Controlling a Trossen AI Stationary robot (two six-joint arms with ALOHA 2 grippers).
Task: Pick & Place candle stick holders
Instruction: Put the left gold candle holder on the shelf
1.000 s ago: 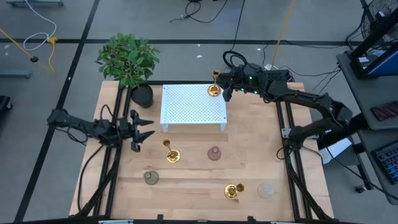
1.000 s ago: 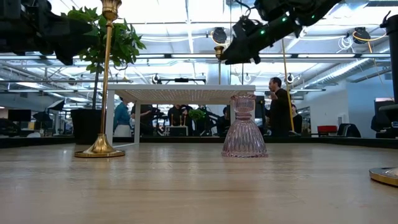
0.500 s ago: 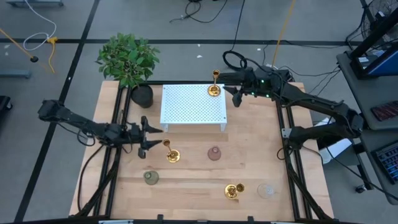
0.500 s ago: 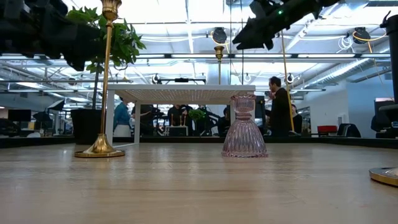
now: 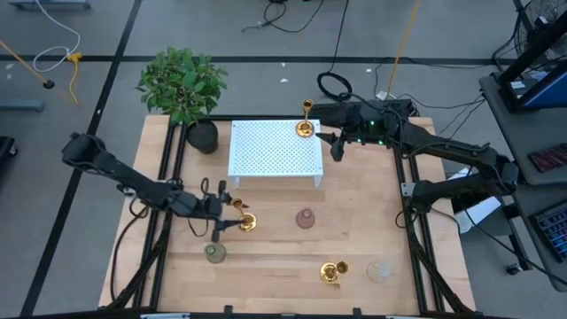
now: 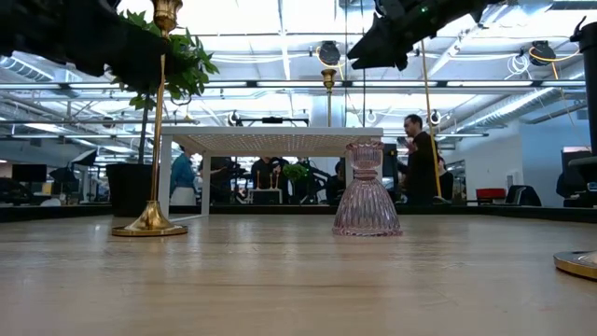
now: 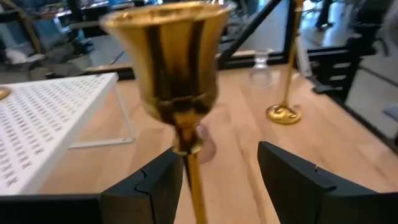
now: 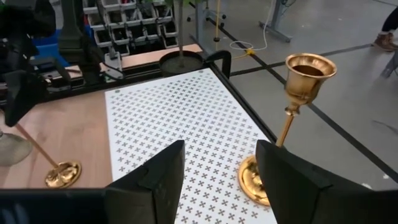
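Three gold candlesticks across the high view: one (image 5: 306,124) upright on the far right corner of the white perforated platform (image 5: 275,149), one (image 5: 242,217) standing on the wooden tabletop (image 5: 354,221) in front of the platform, one (image 5: 332,270) near the front edge beside the clear holder (image 5: 381,270). Pink holder (image 5: 306,218) at mid-tabletop, olive-green holder (image 5: 214,253) to the front left. Left jaws (image 5: 221,217) reaching in from the left, open around the stem of the middle candlestick. Right jaws (image 5: 337,144) hovering just right of the platform candlestick, apart from it. Leafy plant (image 5: 183,81) in a dark pot (image 5: 203,136) at the platform's far left corner.

Low view: slim shiny stem and round base of the middle candlestick (image 6: 154,121) left, ribbed bell-shaped pink holder (image 6: 367,189) centre, platform (image 6: 270,140) behind, people standing in the room beyond.

Left wrist view: flared gold cup (image 7: 174,59) filling the frame, thin stem between the two dark fingers (image 7: 292,171), not visibly pinched.

Right wrist view: platform candlestick (image 8: 292,118) ahead on the cross-patterned sheet, fingers (image 8: 283,171) spread wide, nothing between them.
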